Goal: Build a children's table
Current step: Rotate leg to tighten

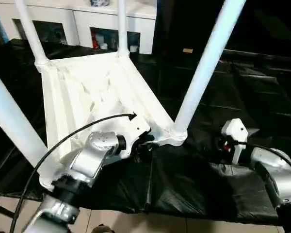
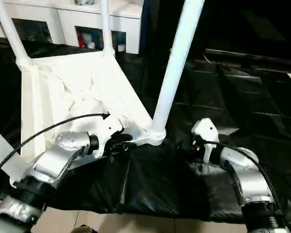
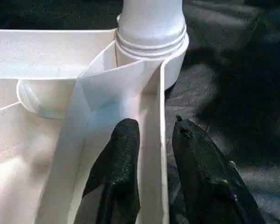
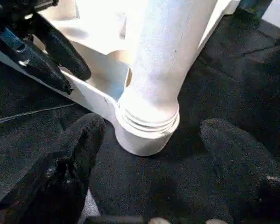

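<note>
White plastic square tabletop (image 1: 92,92), upside down, legs fitted; left fingers (image 3: 119,154) loosely straddle its rim, right fingers (image 4: 84,140) wide apart. Risk: a snagged rim could tip it.

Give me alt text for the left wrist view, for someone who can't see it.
The left gripper straddles the raised rim of the white tabletop, one black finger inside and one outside, jaws not clamped. Just beyond, a white leg stands in its round corner socket, over a black cloth.
</note>
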